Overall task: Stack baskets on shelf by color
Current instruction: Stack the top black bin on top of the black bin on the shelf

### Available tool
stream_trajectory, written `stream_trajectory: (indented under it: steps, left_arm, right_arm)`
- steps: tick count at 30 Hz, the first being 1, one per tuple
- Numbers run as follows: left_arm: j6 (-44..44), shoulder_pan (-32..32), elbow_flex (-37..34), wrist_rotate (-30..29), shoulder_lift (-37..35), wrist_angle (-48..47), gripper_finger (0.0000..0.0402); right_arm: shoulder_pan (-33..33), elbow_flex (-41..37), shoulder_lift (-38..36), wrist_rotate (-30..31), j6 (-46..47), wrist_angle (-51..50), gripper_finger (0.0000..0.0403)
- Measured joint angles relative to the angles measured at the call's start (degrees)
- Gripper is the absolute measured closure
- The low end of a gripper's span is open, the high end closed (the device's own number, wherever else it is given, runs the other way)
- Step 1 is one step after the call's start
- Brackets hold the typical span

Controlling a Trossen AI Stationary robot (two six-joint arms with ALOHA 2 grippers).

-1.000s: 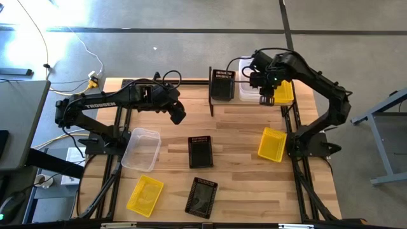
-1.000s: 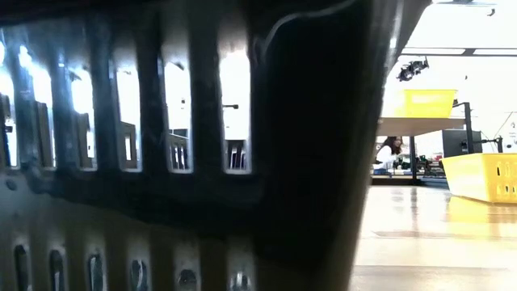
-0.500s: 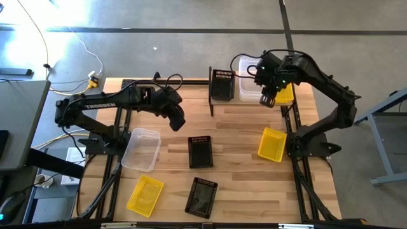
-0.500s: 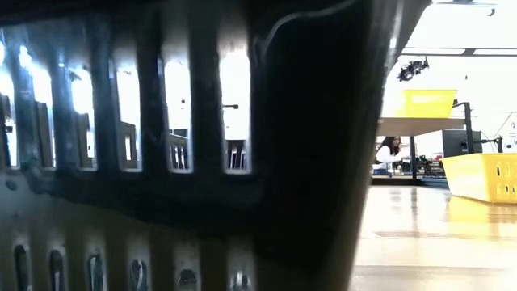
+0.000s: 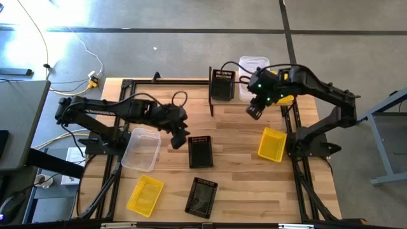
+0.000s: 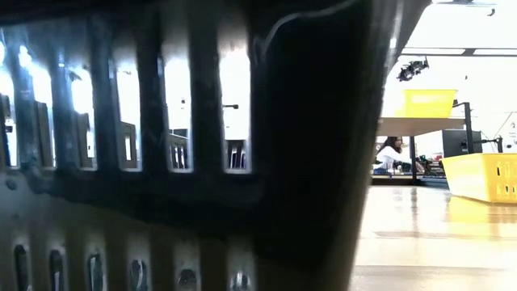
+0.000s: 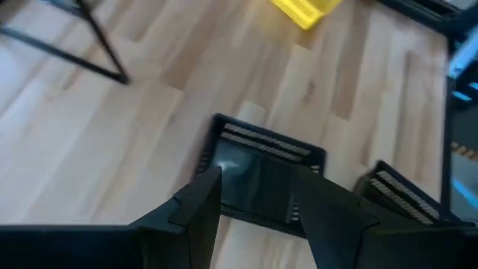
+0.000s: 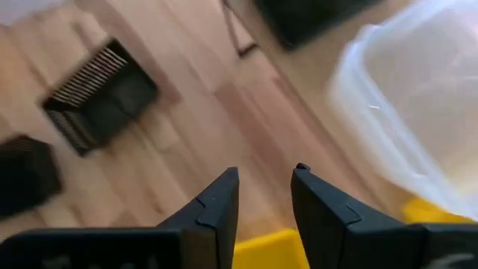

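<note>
Black basket (image 5: pixel 200 151) lies just beside the left gripper (image 5: pixel 177 141), directly ahead of its spread, empty jaws; long axis runs away from the shelf (image 5: pixel 219 102).

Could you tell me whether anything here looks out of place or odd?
Yes: one black basket lies askew near the table's front edge, turned against the table edges, and sits so close to the low camera that its mesh wall blocks most of that view.

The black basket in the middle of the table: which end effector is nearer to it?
Left. The left end effector hangs open just beside the black basket, while the right end effector is open, farther off near the shelf.
</note>
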Motion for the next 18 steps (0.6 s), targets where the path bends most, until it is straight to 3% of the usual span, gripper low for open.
stream_trajectory:
  steps: [8, 18]
  left_arm:
    - [-1.50, -6.34, -0.01, 0.00, 2.17, 2.04, 0.0235]
    - [2.85, -12.22, -0.13, -0.11, 7.28, 6.38, 0.0191]
  right_arm:
    - [9.67, 0.01, 0.02, 3.43, 13.31, 3.70, 0.0293]
    - [19.96, 0.00, 0.04, 10.31, 25.08, 4.06, 0.0293]
